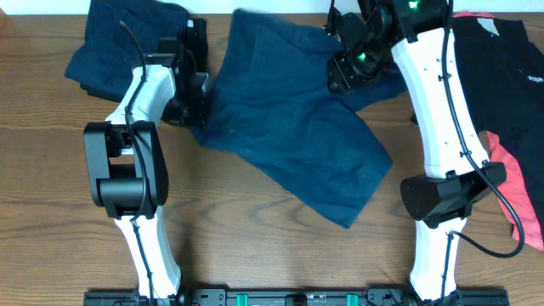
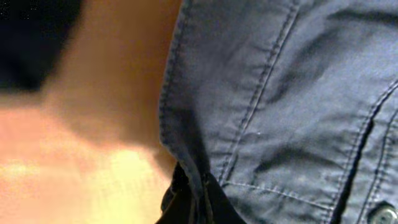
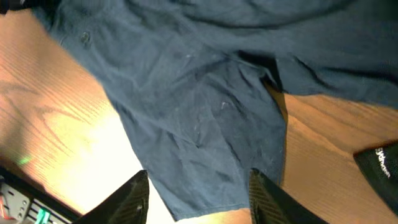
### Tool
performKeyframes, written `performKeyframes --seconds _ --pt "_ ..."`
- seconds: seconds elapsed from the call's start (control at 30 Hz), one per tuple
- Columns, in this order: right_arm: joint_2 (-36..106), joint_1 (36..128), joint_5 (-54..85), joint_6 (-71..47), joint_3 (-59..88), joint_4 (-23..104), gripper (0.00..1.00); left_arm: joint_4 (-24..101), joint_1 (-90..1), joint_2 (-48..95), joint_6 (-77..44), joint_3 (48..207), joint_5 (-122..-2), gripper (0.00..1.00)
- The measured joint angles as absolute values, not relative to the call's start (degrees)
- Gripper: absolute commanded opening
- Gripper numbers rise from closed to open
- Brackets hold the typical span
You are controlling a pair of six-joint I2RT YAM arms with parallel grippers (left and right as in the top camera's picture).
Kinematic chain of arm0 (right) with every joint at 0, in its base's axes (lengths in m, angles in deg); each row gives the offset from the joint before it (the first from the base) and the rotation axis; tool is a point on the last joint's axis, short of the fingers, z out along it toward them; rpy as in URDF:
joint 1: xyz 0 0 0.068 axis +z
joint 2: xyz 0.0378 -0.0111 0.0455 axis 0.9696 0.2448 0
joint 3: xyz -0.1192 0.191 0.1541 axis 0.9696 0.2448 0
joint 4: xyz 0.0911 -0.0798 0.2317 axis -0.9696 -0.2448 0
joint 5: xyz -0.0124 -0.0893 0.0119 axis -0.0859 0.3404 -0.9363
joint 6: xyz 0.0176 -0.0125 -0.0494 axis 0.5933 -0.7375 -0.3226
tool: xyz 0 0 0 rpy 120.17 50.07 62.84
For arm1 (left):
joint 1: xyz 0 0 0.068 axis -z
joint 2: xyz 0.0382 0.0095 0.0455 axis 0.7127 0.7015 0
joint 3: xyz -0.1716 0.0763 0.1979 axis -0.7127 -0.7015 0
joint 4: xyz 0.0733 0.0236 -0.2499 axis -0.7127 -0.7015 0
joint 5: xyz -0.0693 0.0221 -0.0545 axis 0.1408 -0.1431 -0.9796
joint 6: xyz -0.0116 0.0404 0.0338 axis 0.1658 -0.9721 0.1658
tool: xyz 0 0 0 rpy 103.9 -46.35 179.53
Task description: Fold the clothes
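Observation:
A dark navy garment (image 1: 289,119) lies spread across the middle of the wooden table. My left gripper (image 1: 194,106) is at its left edge and is shut on the hem, as the left wrist view shows (image 2: 193,199) with seamed navy cloth (image 2: 292,112) filling the right part of the frame. My right gripper (image 1: 344,68) hovers open above the garment's upper right part; the right wrist view shows its two fingers (image 3: 198,196) apart over the cloth (image 3: 199,112), holding nothing. A second navy garment (image 1: 119,51) lies bunched at the back left. A black-and-coral shirt (image 1: 506,102) lies at the right.
The bare wooden table (image 1: 255,246) shows in front of the garment. Both arm bases stand at the front edge (image 1: 289,297). The shirt's corner with white lettering shows in the right wrist view (image 3: 382,165).

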State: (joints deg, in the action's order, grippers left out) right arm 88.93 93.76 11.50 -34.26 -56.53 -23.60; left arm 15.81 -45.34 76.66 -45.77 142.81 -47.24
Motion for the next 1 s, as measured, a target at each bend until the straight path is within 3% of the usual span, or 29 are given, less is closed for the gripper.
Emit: performKeyframes --seconds 0.27,0.7,1.0 --pt "88.9 95.3 12.3 -33.6 -56.2 -23.6 0.52 0.4 -45.3 75.5 -36.1 142.8 -47.3 0.06" --pt "79.4 95.9 18.5 -28.2 -54.0 -23.5 0.64 -1.4 -45.3 69.4 -32.0 142.8 -47.0 0.06" --pt "59.1 95.9 19.5 -22.0 -31.2 -23.4 0.67 -1.5 -45.2 60.0 -31.7 142.9 -45.9 0.06"
